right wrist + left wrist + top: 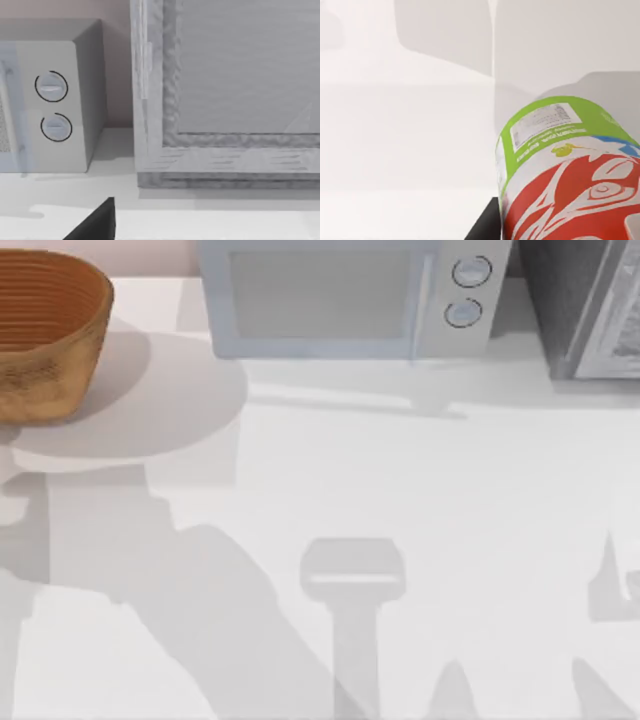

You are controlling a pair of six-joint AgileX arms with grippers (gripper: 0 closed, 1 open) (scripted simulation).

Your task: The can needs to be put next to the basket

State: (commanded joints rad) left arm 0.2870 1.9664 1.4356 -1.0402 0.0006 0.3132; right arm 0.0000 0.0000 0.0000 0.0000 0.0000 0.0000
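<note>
Left wrist view: can [570, 170] close under our left arm, apparently held, jaws unreadable | top view: basket [45, 335] far-left on table [400, 490] | we keep can upright, lower just beside basket wall | right arm idle, faces microwave [50, 100].

The basket [45, 335] sits in the upper left of the frame, cut by the left edge, its ribbed orange-brown inside open to view and its tan wall facing down the frame. It casts a round shadow to its right on the white counter [420, 500]. A microwave [350, 295] stands at the top centre, with two round dials [467, 290] stacked on its right side. A grey appliance [590, 305] fills the upper right corner. Long grey shadows lie across the lower half of the counter.
</note>
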